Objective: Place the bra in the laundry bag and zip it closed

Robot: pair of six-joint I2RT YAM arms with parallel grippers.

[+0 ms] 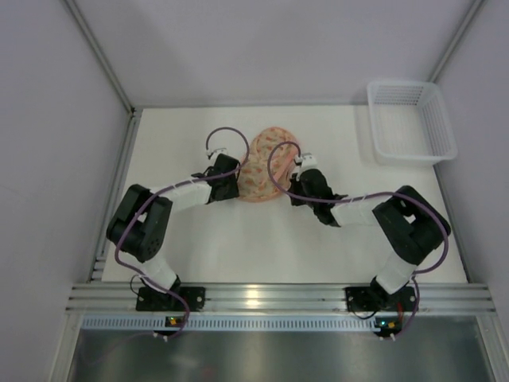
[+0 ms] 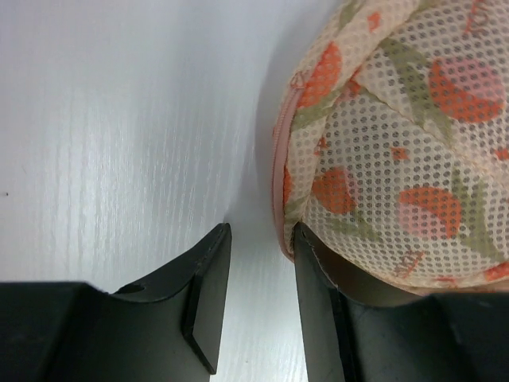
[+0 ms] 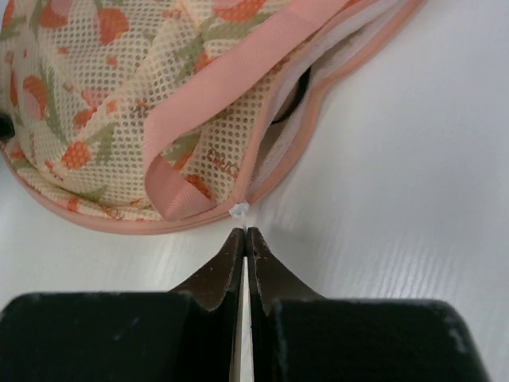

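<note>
Our right gripper [image 3: 245, 232] has its jaws pressed flat together, with no gap between them. Their tips sit right at a small white zip end [image 3: 238, 210] on the laundry bag [image 3: 95, 95]; we cannot tell whether they pinch it or merely touch it. From that white piece the zip line runs away to the far right and stands partly open. Pale lining shows in the slit, along with something dark [image 3: 293, 99] that we cannot identify. A pink strap loop [image 3: 223, 87] lies across the patterned mesh just beside the opening, and the pink rim [image 3: 103, 219] curves round the edge of the bag nearest this gripper.

Our left gripper [image 2: 261, 231] has its jaws at a middling width. The bare table [image 2: 119, 119] and the bag's pink edge show between them, but they hold nothing. One finger [image 2: 314, 302] is over the orange-flowered mesh, with the bag's pink seam on its inner side. The other finger stands apart from the bag.

From above, the bag lies domed on the white table, about midway across and toward the far side, between the two grippers. The left one is at its left edge and the right one at its right edge. A white mesh basket [image 1: 409, 123] stands in the far right corner, well apart from the bag.
</note>
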